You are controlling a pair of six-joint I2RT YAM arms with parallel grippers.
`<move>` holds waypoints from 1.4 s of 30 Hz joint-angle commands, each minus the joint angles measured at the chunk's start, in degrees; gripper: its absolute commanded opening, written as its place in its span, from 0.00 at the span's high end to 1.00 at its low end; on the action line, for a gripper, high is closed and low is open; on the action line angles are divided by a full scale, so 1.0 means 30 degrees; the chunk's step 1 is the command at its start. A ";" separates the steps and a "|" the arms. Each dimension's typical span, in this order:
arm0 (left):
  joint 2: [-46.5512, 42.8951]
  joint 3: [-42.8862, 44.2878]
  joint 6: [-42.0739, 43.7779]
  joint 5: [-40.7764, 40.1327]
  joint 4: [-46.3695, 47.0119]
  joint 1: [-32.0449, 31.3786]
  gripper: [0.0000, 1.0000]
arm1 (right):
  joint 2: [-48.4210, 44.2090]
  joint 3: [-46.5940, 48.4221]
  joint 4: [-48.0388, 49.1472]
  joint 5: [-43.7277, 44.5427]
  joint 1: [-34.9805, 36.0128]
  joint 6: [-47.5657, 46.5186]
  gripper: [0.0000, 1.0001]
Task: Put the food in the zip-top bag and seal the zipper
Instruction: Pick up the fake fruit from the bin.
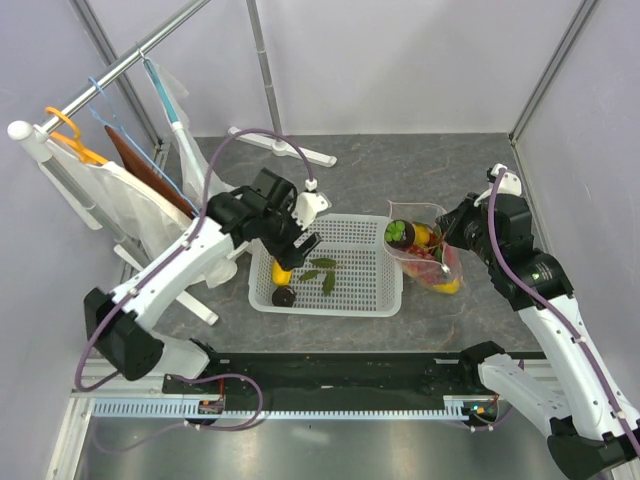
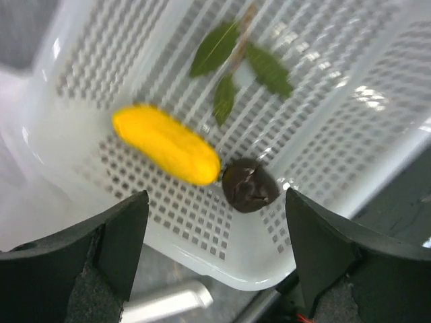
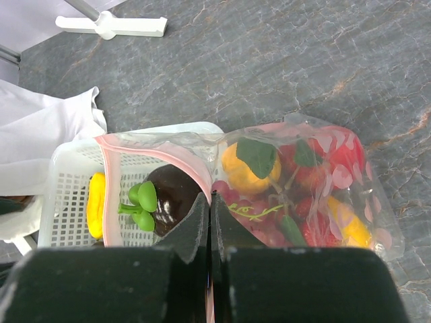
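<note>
Began nearest, at the black base rail along the table's near edge. Just beyond it, found the white mesh plastic basket sitting on the grey stone-patterned tabletop. Noted in its near-left corner a long yellow mango lying end to end with a dark round mangosteen (touching or very nearly so), and a few loose green leaves further in. Saw the left gripper hovering over that corner, its black fingers spread wide and holding nothing.

Just right of the basket, met the clear floppy zip-top bag with pale pink dots, its mouth open and reaching over the basket's right rim. Found the right gripper pressed together, pinching the bag's mouth edge at the narrow pink zipper strip. Counted inside: a second mangosteen with a green cap right at the mouth, a round orange fruit under a green leaf, red fruits deeper in, and a yellow piece towards the bottom.

Farthest back, made out a white stand foot on the tabletop and, at the far left, a metal hanging rail carrying an orange hanger and white cloth.
</note>
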 commanded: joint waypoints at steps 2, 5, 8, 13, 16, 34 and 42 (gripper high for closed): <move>0.2723 -0.0870 -0.5895 -0.6753 -0.0274 0.0049 0.13 | -0.0058 0.0213 0.0537 -0.0064 -0.0051 0.0032 1.00; 0.3897 -0.0752 -0.8036 -0.7255 -0.0159 0.0049 0.13 | 0.0117 0.0242 0.0537 -0.0122 -0.0051 0.0032 1.00; 0.5010 -0.0314 -0.9150 -0.7722 -0.0012 0.0020 0.13 | 0.0235 0.0330 0.0566 -0.0093 -0.0052 0.0003 1.00; 0.6944 0.0302 -1.0351 -0.7957 -0.0012 0.0078 0.13 | 0.0294 0.0389 0.0566 -0.0035 -0.0052 -0.0085 1.00; 0.7969 0.0712 -1.0588 -0.8337 0.0076 0.0107 0.13 | 0.0352 0.0477 0.0566 -0.0093 -0.0051 -0.0114 1.00; 0.9641 0.1065 -0.9330 -0.3126 0.2624 0.0195 0.22 | 0.0557 0.0740 0.0537 -0.0093 -0.0081 -0.0554 1.00; 0.9934 -0.0223 -0.7895 -0.4438 0.3619 -0.0507 0.31 | 0.0675 0.0623 0.0566 -0.0152 -0.0052 -0.0524 1.00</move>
